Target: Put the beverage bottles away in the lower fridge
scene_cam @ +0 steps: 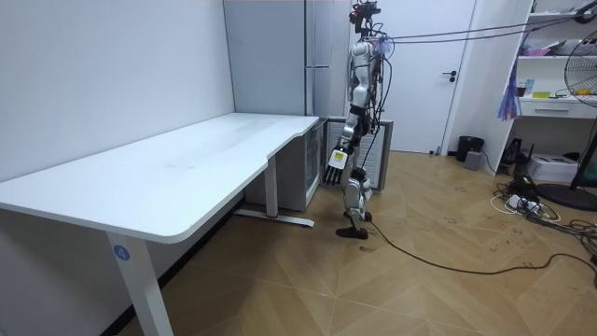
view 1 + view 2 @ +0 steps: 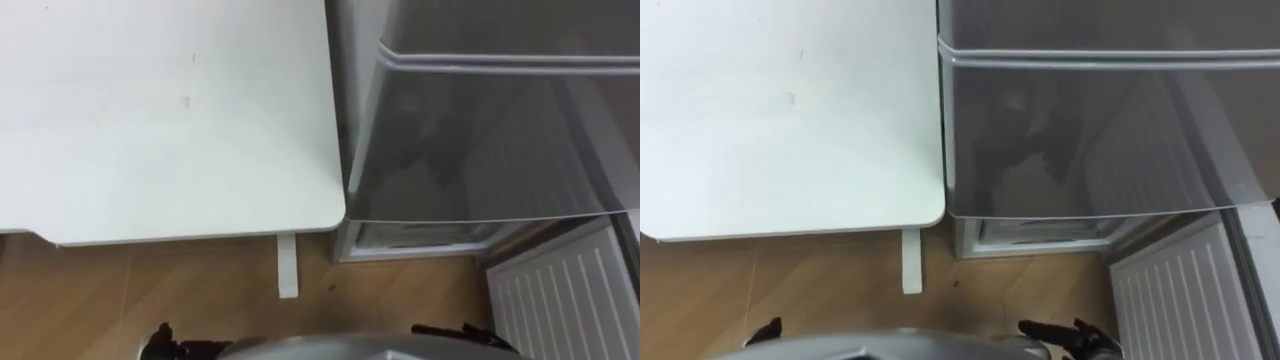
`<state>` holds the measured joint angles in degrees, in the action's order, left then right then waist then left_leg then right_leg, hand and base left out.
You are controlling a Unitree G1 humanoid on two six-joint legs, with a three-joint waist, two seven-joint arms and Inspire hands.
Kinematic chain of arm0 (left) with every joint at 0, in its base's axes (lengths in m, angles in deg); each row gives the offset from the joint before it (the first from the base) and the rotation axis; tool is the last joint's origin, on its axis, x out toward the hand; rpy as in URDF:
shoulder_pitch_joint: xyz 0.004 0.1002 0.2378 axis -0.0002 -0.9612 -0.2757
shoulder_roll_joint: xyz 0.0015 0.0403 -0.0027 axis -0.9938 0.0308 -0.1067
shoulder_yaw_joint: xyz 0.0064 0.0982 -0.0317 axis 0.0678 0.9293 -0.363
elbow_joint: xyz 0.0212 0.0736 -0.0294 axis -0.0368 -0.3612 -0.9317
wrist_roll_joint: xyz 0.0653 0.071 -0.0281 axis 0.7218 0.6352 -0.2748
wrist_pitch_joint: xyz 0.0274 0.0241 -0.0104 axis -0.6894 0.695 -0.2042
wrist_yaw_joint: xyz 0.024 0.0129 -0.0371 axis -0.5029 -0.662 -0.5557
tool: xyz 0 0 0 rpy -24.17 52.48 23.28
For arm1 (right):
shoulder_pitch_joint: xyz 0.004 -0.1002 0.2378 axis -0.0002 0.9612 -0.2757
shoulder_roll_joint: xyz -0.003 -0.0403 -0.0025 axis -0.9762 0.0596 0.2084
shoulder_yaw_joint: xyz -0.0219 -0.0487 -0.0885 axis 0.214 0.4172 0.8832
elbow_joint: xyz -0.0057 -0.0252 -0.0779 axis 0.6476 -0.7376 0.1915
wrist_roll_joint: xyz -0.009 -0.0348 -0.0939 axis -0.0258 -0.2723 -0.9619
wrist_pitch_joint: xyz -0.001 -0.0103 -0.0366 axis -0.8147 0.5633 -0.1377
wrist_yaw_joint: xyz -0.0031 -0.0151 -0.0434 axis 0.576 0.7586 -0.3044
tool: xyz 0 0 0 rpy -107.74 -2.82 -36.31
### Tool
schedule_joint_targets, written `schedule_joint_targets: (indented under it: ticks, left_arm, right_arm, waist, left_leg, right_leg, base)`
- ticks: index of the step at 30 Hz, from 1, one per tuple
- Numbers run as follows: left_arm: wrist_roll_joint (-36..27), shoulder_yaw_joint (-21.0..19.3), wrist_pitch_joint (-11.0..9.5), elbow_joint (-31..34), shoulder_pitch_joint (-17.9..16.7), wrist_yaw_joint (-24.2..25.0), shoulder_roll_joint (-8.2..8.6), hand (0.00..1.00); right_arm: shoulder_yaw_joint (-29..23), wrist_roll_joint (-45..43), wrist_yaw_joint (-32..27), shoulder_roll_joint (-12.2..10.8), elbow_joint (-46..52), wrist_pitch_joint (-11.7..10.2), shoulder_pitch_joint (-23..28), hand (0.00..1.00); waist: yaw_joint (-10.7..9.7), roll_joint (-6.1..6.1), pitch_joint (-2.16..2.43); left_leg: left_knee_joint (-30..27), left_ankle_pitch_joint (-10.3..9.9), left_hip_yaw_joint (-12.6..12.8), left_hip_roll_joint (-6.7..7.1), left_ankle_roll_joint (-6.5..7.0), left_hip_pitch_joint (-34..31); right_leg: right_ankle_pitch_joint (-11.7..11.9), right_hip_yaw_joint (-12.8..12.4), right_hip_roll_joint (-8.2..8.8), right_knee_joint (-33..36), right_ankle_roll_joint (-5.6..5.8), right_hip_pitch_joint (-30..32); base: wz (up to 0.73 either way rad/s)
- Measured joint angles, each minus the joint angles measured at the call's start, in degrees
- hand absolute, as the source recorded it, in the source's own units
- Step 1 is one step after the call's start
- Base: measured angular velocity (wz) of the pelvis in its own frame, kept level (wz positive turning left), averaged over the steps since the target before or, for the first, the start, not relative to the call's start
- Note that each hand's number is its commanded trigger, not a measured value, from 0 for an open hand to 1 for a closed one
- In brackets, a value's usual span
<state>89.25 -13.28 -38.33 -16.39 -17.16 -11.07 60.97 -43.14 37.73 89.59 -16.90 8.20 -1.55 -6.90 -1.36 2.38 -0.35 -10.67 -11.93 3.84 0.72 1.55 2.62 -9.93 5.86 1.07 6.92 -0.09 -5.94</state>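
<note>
I stand facing the grey fridge (image 2: 480,130) (image 1: 317,56), just right of the white table's (image 2: 150,120) end. Along its foot a strip of the lower compartment (image 2: 420,236) shows. The lower door (image 2: 565,300) stands swung out at my right, its white ribbed inner side up. My left hand (image 2: 163,345) hangs low at my side with relaxed fingers and holds nothing. My right hand (image 2: 462,335) is low on the other side, fingers stretched out, also holding nothing. In the room view my left hand (image 1: 336,164) dangles beside the table's corner.
The bare white table top (image 2: 770,110) reaches to the fridge's left side, and its leg (image 2: 288,265) stands on the wooden floor (image 2: 130,290). Behind me in the room view are a door (image 1: 471,65), a bin (image 1: 469,147) and boxes with cables (image 1: 550,173).
</note>
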Motion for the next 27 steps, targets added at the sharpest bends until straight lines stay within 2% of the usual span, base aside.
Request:
schedule_joint_targets:
  ticks: [4,7,9,11,12,14,17,20,22,24,25,27]
  left_arm:
    - [1.6,-0.6,-0.5,0.0,-0.3,0.0,-0.18,0.0]
    - [1.8,-0.8,-1.0,0.0,-0.3,0.0,-0.15,0.0]
    - [2.3,-1.3,-1.2,0.0,-0.1,0.0,-0.22,0.0]
    - [3.3,-1.7,-1.3,0.5,0.1,-0.1,-0.28,0.0]
    - [3.5,-1.7,-1.2,0.5,0.2,-0.1,-0.37,0.0]
    - [3.9,-1.7,-1.2,0.4,0.1,0.0,-0.46,0.0]
    - [3.9,-1.8,-1.1,0.5,-0.2,0.3,-0.36,0.0]
    - [4.0,-2.7,-1.1,0.5,-0.8,0.7,-0.38,0.0]
    - [4.0,-2.8,-1.1,0.5,-1.2,0.7,-0.5,0.0]
    - [4.0,-2.9,-1.2,0.5,-1.1,0.7,-0.54,0.0]
    - [4.0,-3.0,-1.2,0.6,-1.1,0.7,-0.54,0.0]
    - [3.9,-3.1,-1.1,2.2,-2.2,0.7,-0.58,0.0]
  right_arm:
    - [-3.6,-1.8,-3.3,0.4,5.8,-1.8,-0.1,0.0]
    - [-6.9,-3.8,-6.6,0.4,13.9,-2.5,0.1,0.0]
    - [-9.0,-7.6,-9.7,0.5,19.3,-3.7,0.1,0.0]
    - [-9.3,-9.6,-11.8,0.6,24.7,-3.8,0.3,0.0]
    - [-9.5,-10.7,-12.9,0.7,28.2,-3.3,0.3,0.0]
    - [-9.5,-12.1,-13.9,0.9,30.0,-2.3,1.3,0.0]
    - [-9.6,-13.4,-15.9,1.0,32.8,-1.0,2.0,0.0]
    - [-9.8,-17.4,-19.4,1.1,35.3,-1.0,2.7,0.0]
    - [-11.0,-17.6,-21.6,1.5,38.8,-1.8,2.7,0.0]
    - [-13.1,-18.2,-24.3,3.9,43.1,-4.1,2.7,0.0]
    - [-13.7,-18.7,-25.0,4.5,44.1,-4.6,2.7,0.0]
    - [-14.0,-19.5,-26.3,7.0,47.2,-4.7,3.8,0.0]
  waist:
    - [-0.1,0.11,0.18]
    - [-0.7,0.25,0.14]
    - [-1.1,0.59,0.24]
    - [-1.7,1.07,0.16]
    - [-2.1,1.16,0.29]
    - [-2.1,1.48,0.26]
    - [-1.9,1.52,0.17]
    - [-3.0,1.46,0.13]
    - [-3.4,1.36,0.12]
    - [-3.6,1.27,0.06]
    - [-3.6,1.27,0.06]
    - [-3.6,1.37,0.08]
  left_leg:
    - [0.0,0.0,0.3,0.02,0.0,0.9]
    - [0.0,0.0,0.6,-0.03,0.0,1.2]
    - [0.4,0.0,0.6,-0.04,0.0,1.3]
    - [0.6,0.0,0.7,-0.04,0.0,1.3]
    - [0.6,0.0,0.7,-0.04,0.0,1.2]
    - [0.7,0.0,0.8,-0.04,0.0,1.0]
    - [1.1,0.0,2.0,-0.18,0.03,1.1]
    - [1.1,0.1,2.2,-0.07,0.11,1.1]
    - [1.1,0.1,2.3,-0.05,0.11,1.2]
    - [1.3,0.1,2.3,-0.08,0.12,1.2]
    - [1.4,0.1,2.3,-0.1,0.12,1.2]
    - [1.5,0.1,2.3,-0.17,0.11,1.2]
  right_leg:
    - [0.0,-0.8,-0.07,0.2,-0.02,-0.3]
    - [0.0,-0.8,-0.05,0.7,0.0,-0.4]
    - [0.0,-0.8,-0.05,0.8,0.01,-0.1]
    - [0.0,-1.0,-0.06,0.9,0.02,0.1]
    - [0.0,-1.1,-0.07,0.9,0.03,0.2]
    - [0.0,-1.2,-0.08,1.0,0.05,0.1]
    - [0.0,-2.8,-0.23,1.9,0.08,1.1]
    - [0.0,-2.9,-0.09,2.0,0.09,1.4]
    - [0.0,-2.9,-0.09,2.0,0.11,1.4]
    - [-0.1,-2.8,-0.13,1.9,0.12,1.4]
    - [-0.1,-2.8,-0.15,1.9,0.12,1.3]
    - [-0.1,-2.6,-0.21,1.8,0.13,1.3]
  base:
    - [-0.03]
    - [-0.06]
    - [0.0]
    - [-0.06]
    - [-0.07]
    - [-0.08]
    - [-0.23]
    - [-0.05]
    - [-0.03]
    - [0.0]
    - [0.0]
    - [0.0]
